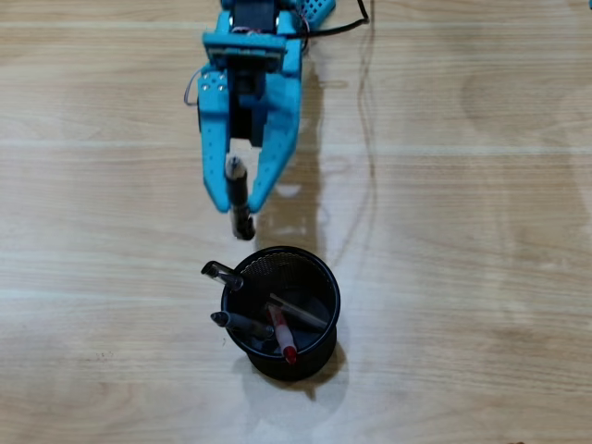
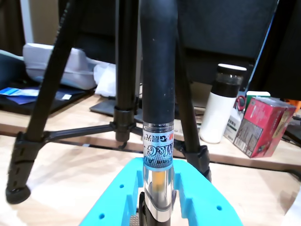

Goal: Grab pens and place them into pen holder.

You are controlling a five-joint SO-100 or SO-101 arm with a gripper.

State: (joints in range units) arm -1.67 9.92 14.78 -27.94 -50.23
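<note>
In the overhead view, the blue plastic gripper (image 1: 242,199) sits at upper left, clamped on a slim pen (image 1: 240,196) with a clear barrel and black section, probably so it can be carried tip-first toward the cup. Just below and slightly right stands the pen holder (image 1: 326,277), a round black wire-mesh cup on the pale wood-grain counter (image 1: 462,231). Four pens lean inside it, among them a translucent red pen (image 1: 281,338) resting against the rim.
</note>
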